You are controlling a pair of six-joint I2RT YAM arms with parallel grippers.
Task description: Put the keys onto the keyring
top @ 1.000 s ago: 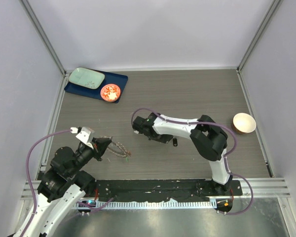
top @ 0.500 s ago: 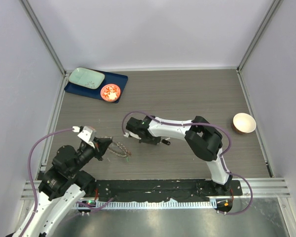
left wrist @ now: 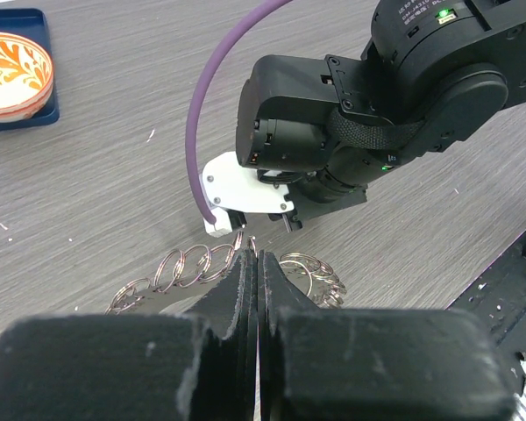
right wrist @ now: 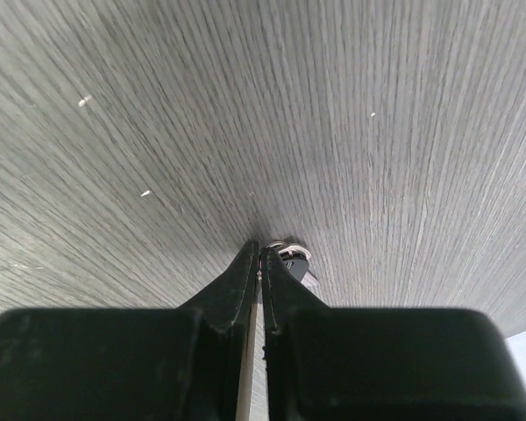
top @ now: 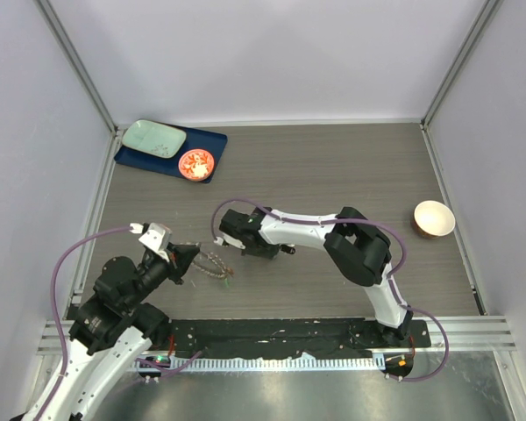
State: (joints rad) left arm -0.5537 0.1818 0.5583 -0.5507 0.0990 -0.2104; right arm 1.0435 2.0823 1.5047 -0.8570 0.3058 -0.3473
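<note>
The keyring (top: 213, 264) is a loop of linked metal rings lying on the table, with a green bit (top: 231, 281) at its near end. My left gripper (top: 191, 258) is shut on it. In the left wrist view the closed tips (left wrist: 249, 254) pinch one ring while the keyring (left wrist: 186, 267) fans out to both sides. My right gripper (top: 225, 235) hangs just beyond the ring, pointing down. In the right wrist view its jaws (right wrist: 260, 254) stand nearly together, and a black-headed key (right wrist: 296, 265) with a small ring sits at the tips against the table.
A blue tray (top: 212, 140) at the back left carries a pale green plate (top: 153, 138) and an orange-red dish (top: 195, 163). A tan bowl (top: 433, 217) stands at the right. The right arm's wrist (left wrist: 351, 132) looms close over the keyring. Walls enclose the table.
My right arm has swung left across the table, bringing its gripper up to the keyring. The left gripper and the keyring have stayed put.
</note>
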